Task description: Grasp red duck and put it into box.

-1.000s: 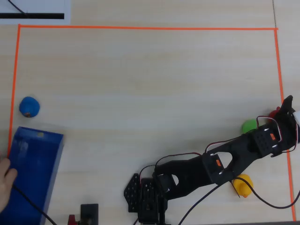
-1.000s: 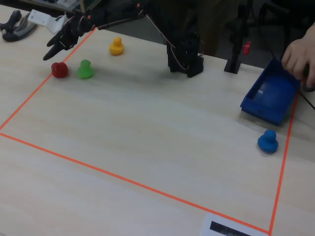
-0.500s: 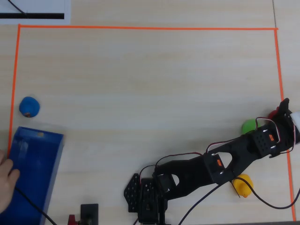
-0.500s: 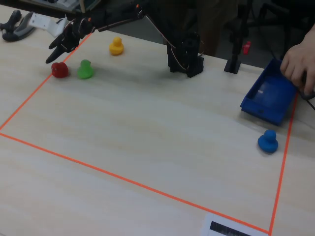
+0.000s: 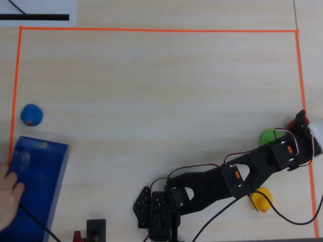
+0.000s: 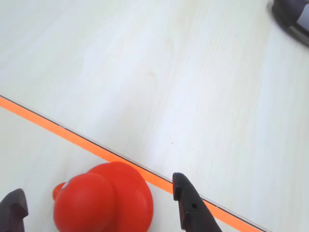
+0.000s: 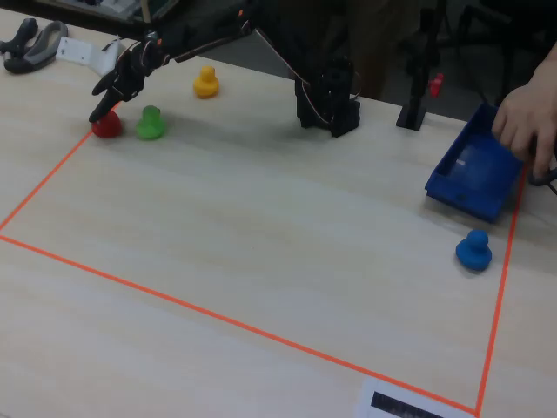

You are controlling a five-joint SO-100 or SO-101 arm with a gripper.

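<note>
The black two-finger gripper [image 6: 99, 203] had dropped lower over the past second, its fingers spread either side of the small rounded red toy duck [image 6: 104, 198]. The duck sat by the orange tape line [image 6: 38, 124] at the fixed view's far left, ungrasped, well apart from the long translucent blue plastic box [image 7: 477, 170] at right.

In the fixed view the pincer [image 7: 103, 106] hangs over one duck [image 7: 107, 125], the box [image 7: 477, 171] far right.
</note>
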